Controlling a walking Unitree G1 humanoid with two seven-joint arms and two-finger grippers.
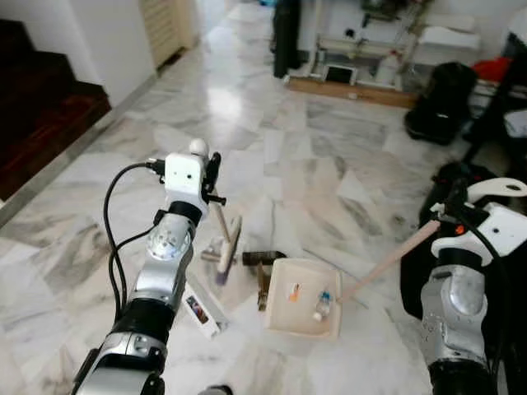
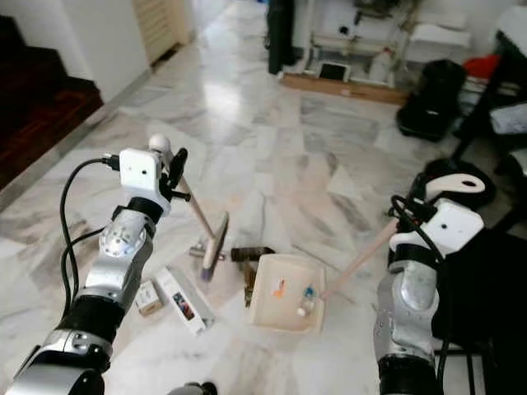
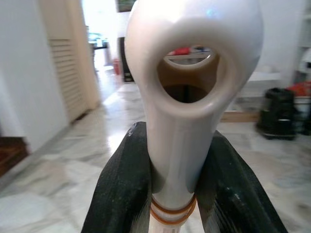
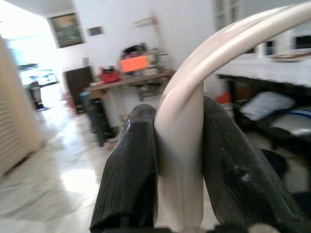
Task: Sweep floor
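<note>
My left gripper point(image 1: 211, 176) is shut on the white top of a small broom's handle point(image 3: 181, 121). The broom's head point(image 1: 229, 244) rests on the marble floor just left of the dustpan. My right gripper point(image 1: 455, 216) is shut on the looped end of the cream dustpan's long handle point(image 4: 181, 141). The dustpan point(image 1: 284, 322) lies flat on the floor between my arms, with an orange scrap point(image 1: 293, 290) and a small bottle point(image 1: 321, 305) in it. Loose litter lies by the pan: a white box point(image 1: 202, 310), a dark piece point(image 1: 263, 257) and a brown stick point(image 1: 263, 285).
Dark stairs point(image 1: 37, 111) rise at the left behind a white wall. Black bags point(image 1: 440, 103) and a black bundle point(image 1: 461, 185) stand on the right. A shelf unit point(image 1: 362, 49) and a wooden board point(image 1: 350, 89) line the far wall. Open marble floor point(image 1: 239, 123) stretches ahead.
</note>
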